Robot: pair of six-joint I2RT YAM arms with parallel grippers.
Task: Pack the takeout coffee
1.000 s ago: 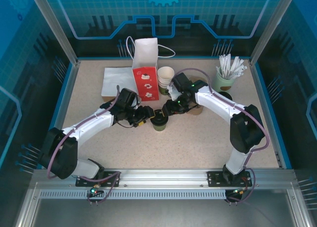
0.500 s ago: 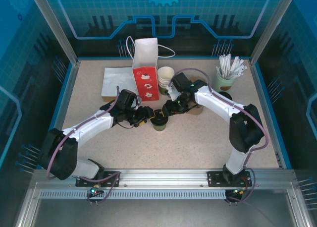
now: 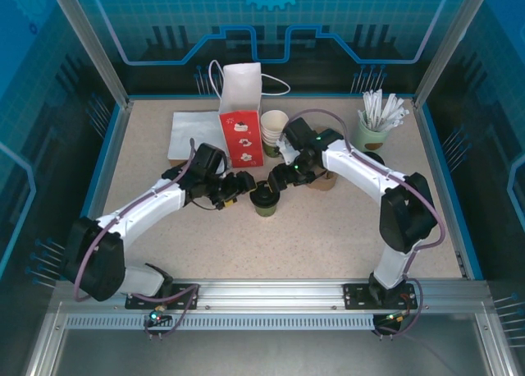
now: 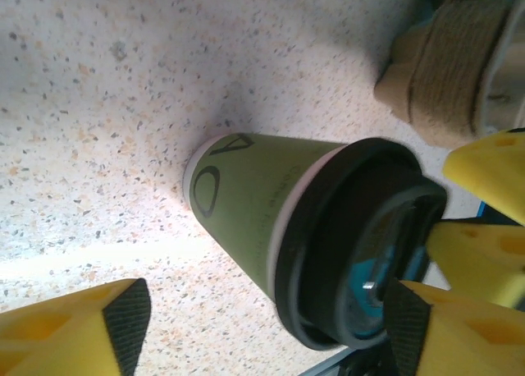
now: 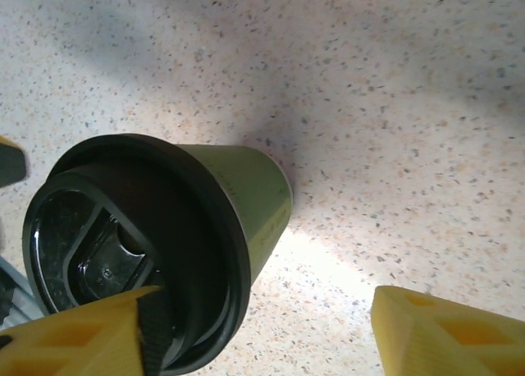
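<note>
Mostly off-frame, yellow fingers [image 4: 66, 335] beside lidded takeout coffee [image 4: 246, 199].

Dark green cup [image 3: 264, 202], black lid on, upright mid-tabletop [image 3: 320, 236]. Left fingers [image 3: 244, 184] just left of it, right fingers [image 3: 277, 179] just beyond it, to the right. Farther back: red-and-white paper bag [image 3: 240, 121], stacked paper cups [image 3: 274, 130], white napkins [image 3: 193, 136] at left, pot of sticks [image 3: 373, 132] at right.

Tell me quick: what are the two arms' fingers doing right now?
Left fingers: open, just left of the cup, not gripping.
Right fingers: open, holding nothing.
</note>
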